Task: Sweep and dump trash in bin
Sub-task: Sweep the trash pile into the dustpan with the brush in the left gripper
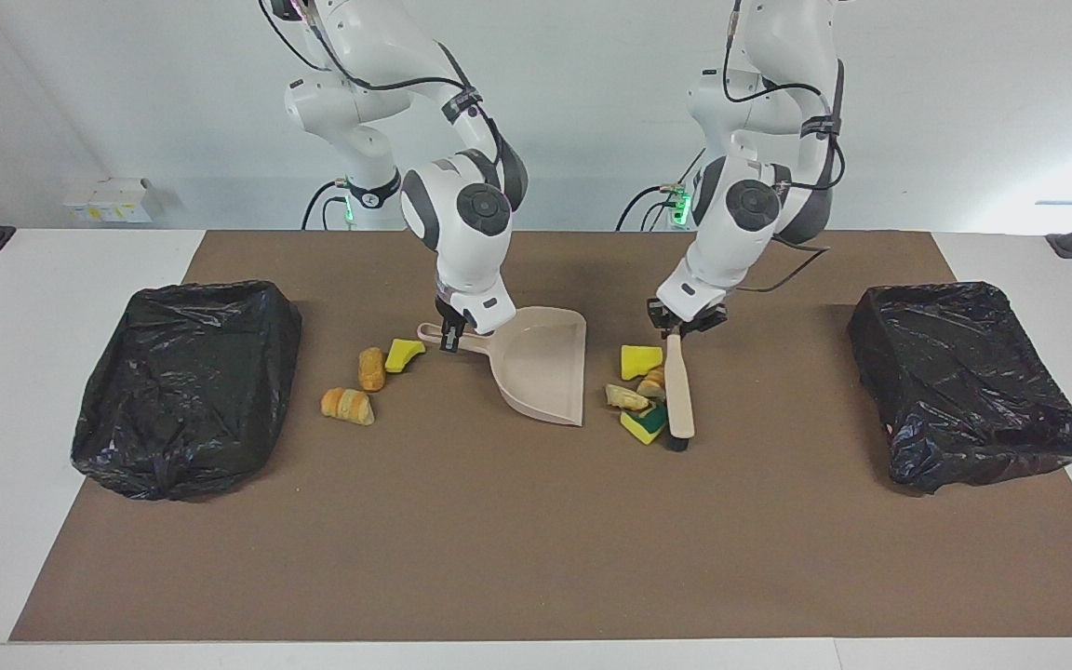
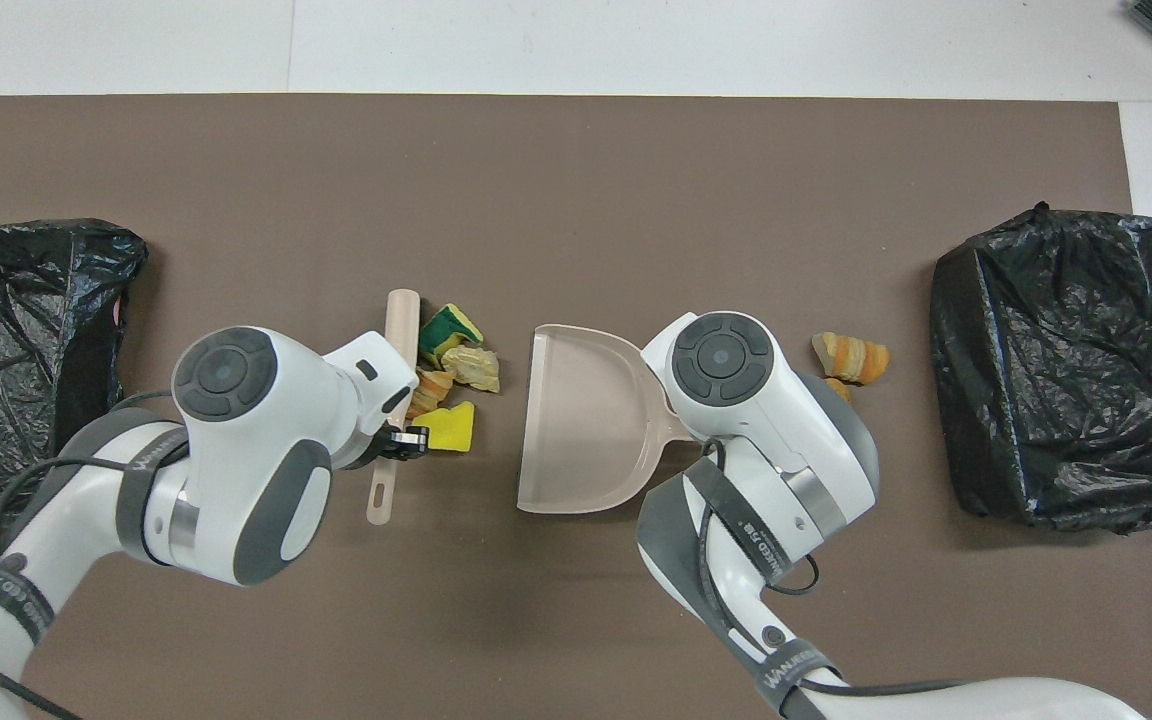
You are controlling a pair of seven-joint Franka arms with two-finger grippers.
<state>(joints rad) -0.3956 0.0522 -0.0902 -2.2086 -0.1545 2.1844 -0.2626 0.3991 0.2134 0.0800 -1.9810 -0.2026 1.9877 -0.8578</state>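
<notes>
From my feed: bench (image 1: 24, 391) top is smooth white laminate, covered by a matt brown mat (image 1: 536, 540), paper or felt-like. Bins (image 1: 187, 386) at both ends are lined with glossy, crinkled black plastic film. Dustpan (image 1: 545, 372) is smooth beige plastic, slight sheen. Brush (image 1: 679, 395) has the same beige plastic back with dark bristles. Trash (image 1: 643, 395): porous yellow sponge with a rough green scouring face, plus crusty orange-brown bread-like chunks at the dustpan's 9 o'clock. Arm shells are glossy white plastic.
</notes>
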